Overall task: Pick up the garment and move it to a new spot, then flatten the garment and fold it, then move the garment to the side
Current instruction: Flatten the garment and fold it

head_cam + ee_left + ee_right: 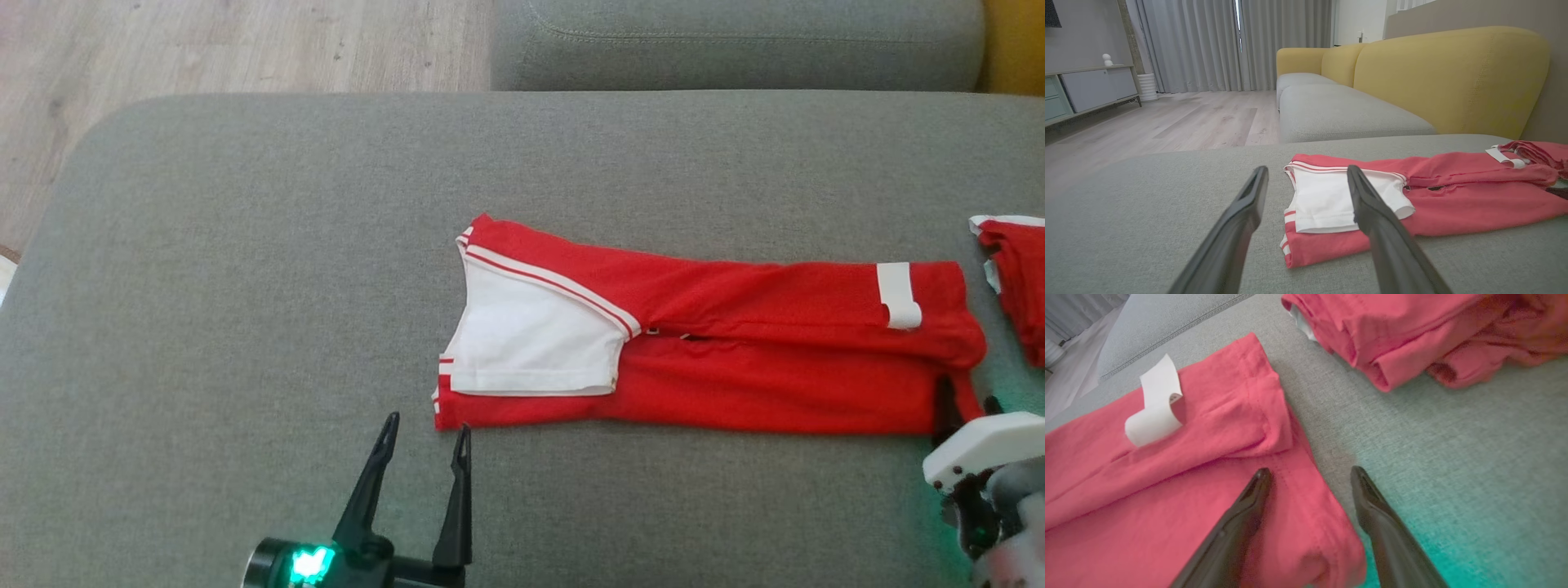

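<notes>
Head view: left end effector (pixel 428 423) and right end effector (pixel 1310 470), both spread empty, flank the folded garment (pixel 735 367).

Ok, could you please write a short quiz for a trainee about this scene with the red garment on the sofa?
1. True or false: the left gripper is shut on the red-and-white garment.
2. The open right gripper stands over which part of that garment? A) its right end edge B) its white label C) its white panel
3. What lies on the grey seat cushion to the right of that garment?
Key: 1 false, it is open and holds nothing; 2 A; 3 a second red garment.
</notes>
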{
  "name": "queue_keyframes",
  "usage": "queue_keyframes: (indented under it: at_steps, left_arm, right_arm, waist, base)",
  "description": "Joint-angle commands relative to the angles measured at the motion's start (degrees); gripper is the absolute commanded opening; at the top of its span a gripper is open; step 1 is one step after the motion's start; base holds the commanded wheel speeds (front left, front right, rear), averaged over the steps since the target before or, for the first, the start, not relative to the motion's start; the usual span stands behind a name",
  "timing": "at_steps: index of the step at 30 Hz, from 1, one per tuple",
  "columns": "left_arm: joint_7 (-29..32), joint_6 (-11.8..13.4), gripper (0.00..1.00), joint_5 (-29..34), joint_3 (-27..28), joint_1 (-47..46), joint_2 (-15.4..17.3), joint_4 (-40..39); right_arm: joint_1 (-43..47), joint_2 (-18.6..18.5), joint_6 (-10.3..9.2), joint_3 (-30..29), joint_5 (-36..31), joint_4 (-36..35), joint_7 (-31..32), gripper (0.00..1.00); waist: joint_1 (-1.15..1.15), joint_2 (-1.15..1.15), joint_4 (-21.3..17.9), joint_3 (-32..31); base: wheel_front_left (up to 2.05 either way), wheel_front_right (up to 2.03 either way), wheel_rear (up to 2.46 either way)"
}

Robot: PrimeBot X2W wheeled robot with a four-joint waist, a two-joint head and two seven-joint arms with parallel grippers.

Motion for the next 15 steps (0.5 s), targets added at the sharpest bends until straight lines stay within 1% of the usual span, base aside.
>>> queue_keyframes:
  at_steps: [1, 5, 8, 12, 15]
  left_arm:
    - [-0.5, -0.3, 1.00, 0.5, 2.4, -1.3, -0.8, -1.4]
    - [-0.5, -1.0, 1.00, 1.3, 2.8, -1.0, -1.3, -1.3]
    - [-0.5, -1.6, 1.00, 1.9, 2.8, -0.8, -1.5, -1.1]
    - [-0.5, -2.1, 1.00, 2.3, 3.1, -0.5, -1.8, -1.2]
    - [-0.5, -2.5, 1.00, 2.4, 3.2, -0.4, -2.1, -1.0]
  right_arm:
    - [-1.9, 0.0, 0.37, 1.2, 0.0, 0.4, 0.0, 1.00]
    - [-2.8, 0.4, 0.37, 1.3, -0.1, 2.2, -2.1, 1.00]
    - [-3.8, -0.3, 0.37, 0.9, -0.8, 2.9, -4.1, 1.00]
    - [-6.0, -2.4, 0.37, -0.8, -4.3, 3.5, -7.7, 1.00]
    - [-8.3, -2.5, 0.37, -2.5, -6.6, 3.9, -9.2, 1.00]
  waist:
    - [0.00, 0.00, -0.1, 0.0]
    - [0.00, 0.00, -0.5, -0.4]
    - [0.00, 0.00, -0.7, -0.7]
    - [0.00, 0.00, -1.0, -0.6]
    - [0.00, 0.00, -1.0, -0.6]
  base:
    - [0.00, 0.00, 0.00]
    - [0.00, 0.00, 0.00]
    - [0.00, 0.00, 0.00]
    - [0.00, 0.00, 0.00]
    - [0.00, 0.00, 0.00]
